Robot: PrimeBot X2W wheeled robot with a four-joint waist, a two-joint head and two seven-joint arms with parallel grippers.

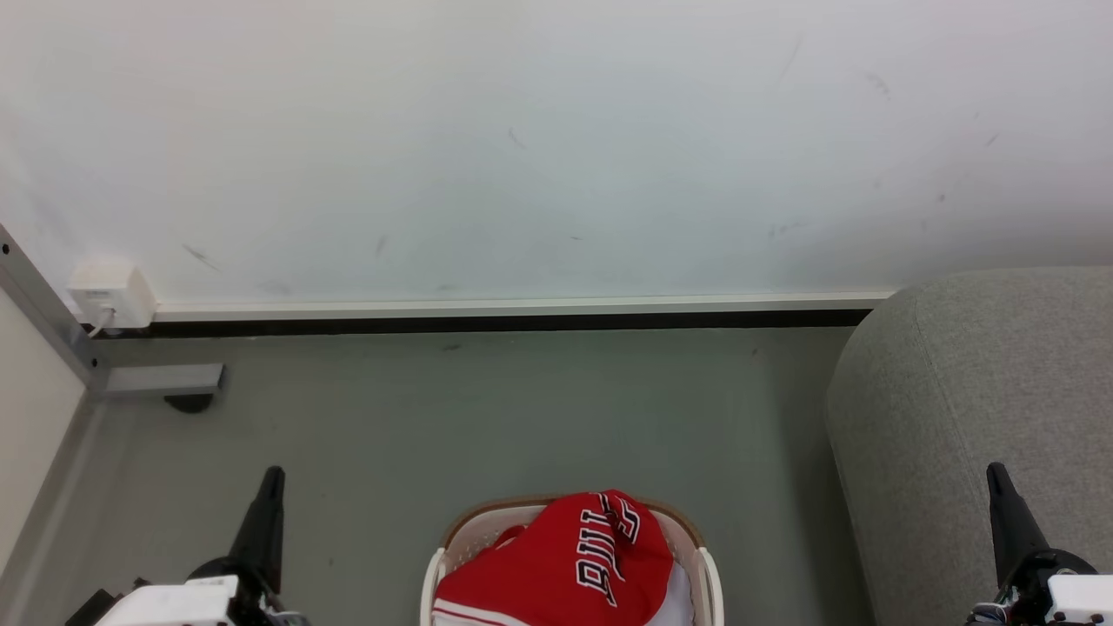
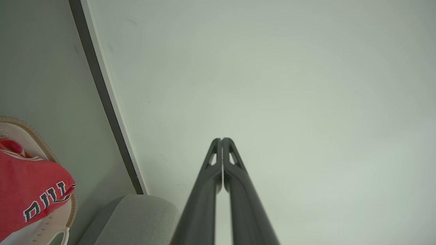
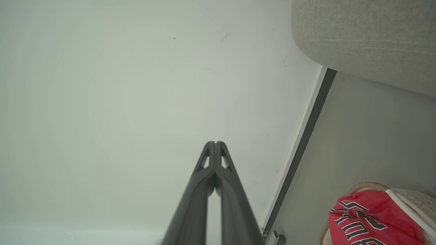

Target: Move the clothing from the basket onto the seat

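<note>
Two claws up, both with fingers pressed tight together and nothing between them — the left claw low on the left over the floor, the right claw low on the right, in front of the grey seat. Between them, at bottom centre, the red clothing lies heaped in the basket — lettered jersey on top, mounded above the rim. Seat stands just right of the basket, against the wall.

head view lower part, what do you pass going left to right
left claw → basket → seat
</note>
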